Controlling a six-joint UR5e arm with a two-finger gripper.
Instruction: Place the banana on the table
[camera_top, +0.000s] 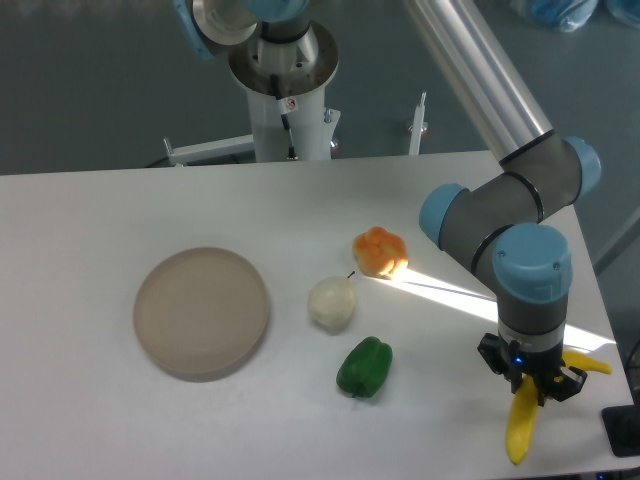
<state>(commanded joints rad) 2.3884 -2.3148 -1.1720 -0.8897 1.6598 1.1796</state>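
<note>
Nearest the camera, at the front right corner of the surface (90, 210), the banana (519, 430) hangs or stands almost upright, its lower tip pointing down toward the front edge. It is bright yellow, slim and gently curved, with no dark spots visible on the part that shows. Its upper end is covered by the tool (531, 385), whose dark fingers are pinched on it. A second yellow strip pokes out to the right of the tool; whether it belongs to the same banana cannot be told. Whether the lower tip touches the surface is also unclear.

The tool hangs from the arm (533, 270), grey with blue caps, which bends up and back out of the top of the view. A small blue light shows just above the fingers. A dark object at the far right edge is cut off and cannot be identified.

Left of the tool and well apart from it lies one green pepper (364, 367). Just behind that sits one pale, roundish fruit (332, 303) with a short stem. Farther back and to the right is one orange pepper (381, 251), lumpy, lit by a streak of sunlight. Far left rests one round beige plate (202, 312), bare. At the back stands the arm's white base (288, 110).
</note>
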